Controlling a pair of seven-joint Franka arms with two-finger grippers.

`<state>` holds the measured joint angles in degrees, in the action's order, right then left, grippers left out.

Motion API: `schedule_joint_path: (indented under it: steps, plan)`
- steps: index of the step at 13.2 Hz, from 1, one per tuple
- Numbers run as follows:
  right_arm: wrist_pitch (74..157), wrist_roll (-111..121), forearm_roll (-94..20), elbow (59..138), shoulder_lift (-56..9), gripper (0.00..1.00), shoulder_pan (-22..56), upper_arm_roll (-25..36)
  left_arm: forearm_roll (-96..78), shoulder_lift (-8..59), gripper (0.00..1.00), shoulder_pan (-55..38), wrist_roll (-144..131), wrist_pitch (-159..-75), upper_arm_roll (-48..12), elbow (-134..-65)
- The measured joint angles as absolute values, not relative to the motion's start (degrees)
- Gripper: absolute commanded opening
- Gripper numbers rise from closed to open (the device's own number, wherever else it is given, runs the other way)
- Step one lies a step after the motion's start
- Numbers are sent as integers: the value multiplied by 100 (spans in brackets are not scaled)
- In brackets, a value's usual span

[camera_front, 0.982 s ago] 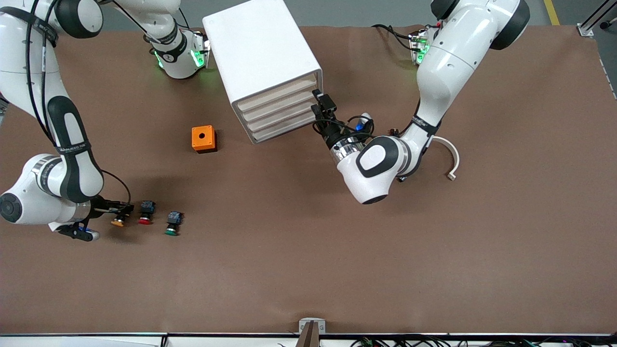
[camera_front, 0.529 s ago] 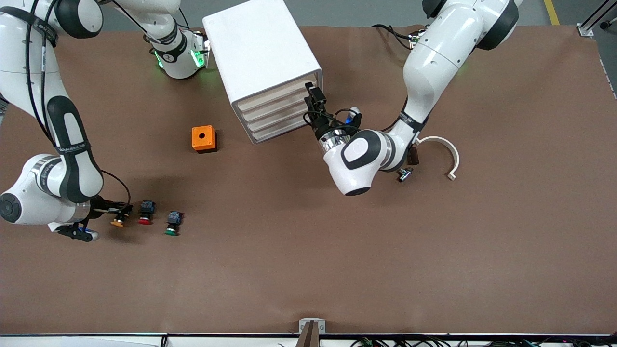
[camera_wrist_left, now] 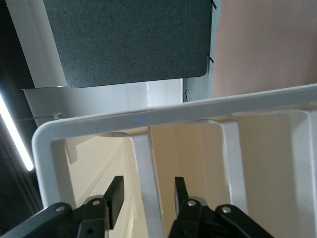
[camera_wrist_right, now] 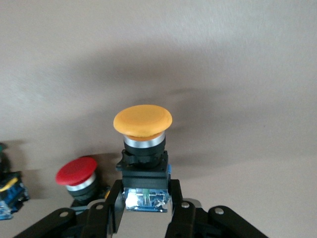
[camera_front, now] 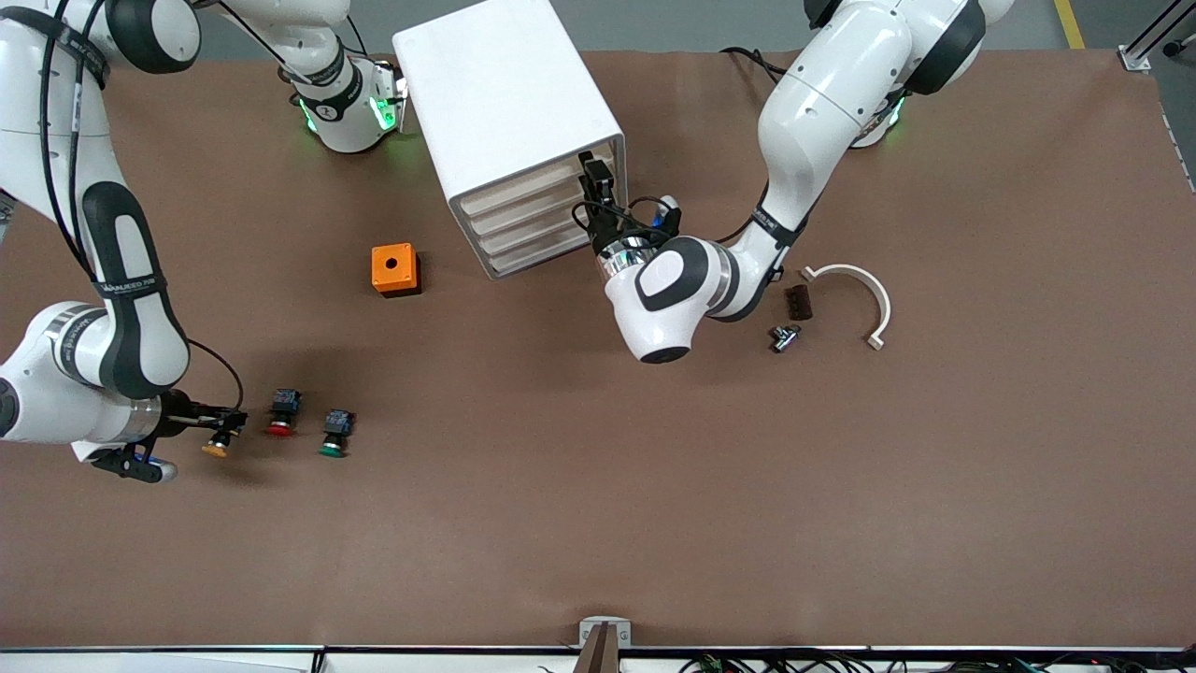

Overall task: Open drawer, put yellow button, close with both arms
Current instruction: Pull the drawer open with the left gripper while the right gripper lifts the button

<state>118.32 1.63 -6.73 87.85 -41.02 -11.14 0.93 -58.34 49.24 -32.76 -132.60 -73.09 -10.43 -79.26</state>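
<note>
A pair of Franka arms is working at a brown table (camera_front: 654,523) around a boxy white cabinet (camera_front: 505,112) of four shallow drawers, which is standing near the robots' bases. The left gripper (camera_front: 594,192) is pressing in at the cabinet's front, at the end of the drawer stack toward the left arm's side; in the left wrist view its fingers (camera_wrist_left: 115,196) are spread narrowly to either side of a white upright rib (camera_wrist_left: 146,186) of the cabinet front, and whether they are touching it cannot be told. The topmost drawer (camera_front: 537,184) is sitting flush with the three below it. Well apart from the cabinet, toward the right arm's end of the table and nearer the front camera, the right gripper (camera_front: 224,425) is holding the yellow button (camera_front: 218,445), fingers (camera_wrist_right: 113,203) clamped on its black body with the yellow-orange cap (camera_wrist_right: 142,120) pointing away from the wrist, above the table. Just beside it a red-capped button (camera_front: 280,416) and a green-capped button (camera_front: 334,437) are lying on the table. An orange box (camera_front: 394,269) with a round hole is sitting near the cabinet, nearer the camera. Toward the left arm's end from the cabinet, a white curved bracket (camera_front: 864,290), a small dark block (camera_front: 799,302) and a small metal fitting (camera_front: 783,336) are lying close together.
</note>
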Motion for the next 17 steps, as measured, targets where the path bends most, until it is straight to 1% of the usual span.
schedule_joint_path:
  steps: [4, 7, 8, 10, 14, 17]
  plan:
    - [11749, -184, -677, 8588, -4014, 11, -969, 48, -5764, 4925, 26, -3393, -13255, -7323, -1041, -7916]
    - [11307, -902, -678, 8562, -3795, 11, -705, 34, -5730, 4926, 14, -3411, -13254, -7324, -1040, -7912]
    - [11159, -1102, -678, 8556, -3717, 11, -599, 33, -5727, 4926, 12, -3411, -13255, -7324, -1034, -7911]
    - [10901, -1497, -679, 8547, -3569, 11, -377, 32, -5726, 4926, 11, -3416, -13256, -7324, -1019, -7911]
    - [10678, -2186, -718, 8541, -3380, 9, -177, 28, -5728, 4925, 10, -3418, -13317, -7303, -971, -7874]
    - [10445, -2685, -1078, 8533, -3229, 9, -25, 26, -5751, 4924, 11, -3412, -13360, -7254, -855, -7843]
